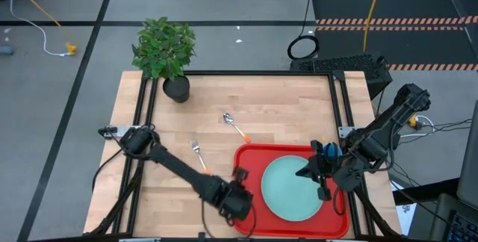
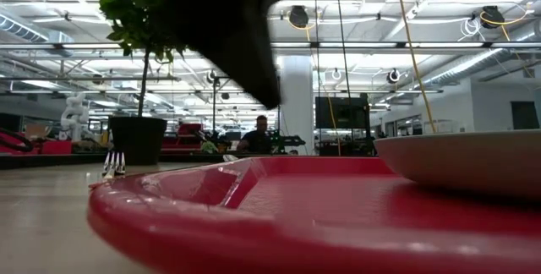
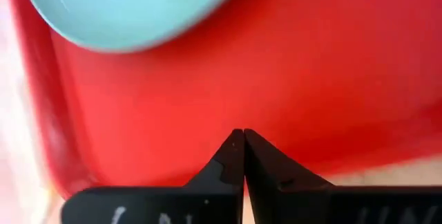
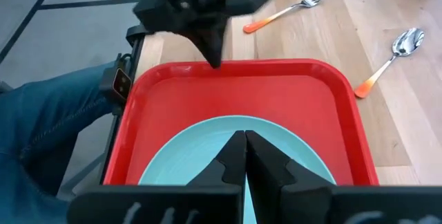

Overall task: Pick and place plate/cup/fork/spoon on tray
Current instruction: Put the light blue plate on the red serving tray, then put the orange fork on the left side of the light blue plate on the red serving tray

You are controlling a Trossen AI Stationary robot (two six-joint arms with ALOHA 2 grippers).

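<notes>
Wooden desk [image 1: 284, 100] carries the red tray [image 1: 250, 160] at its near right. On the tray lies the mint-green plate [image 1: 291, 190]. Left end effector [image 1: 240, 176], fingers closed and empty, hangs at the tray's left rim; right end effector [image 1: 323, 191], closed and empty, over the plate. Fork [image 1: 197, 152] and spoon [image 1: 234, 125] lie on bare wood beside the tray.

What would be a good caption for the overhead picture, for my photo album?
Two robot arms over a red tray holding a green plate; fork and spoon wait on the wooden table.
</notes>
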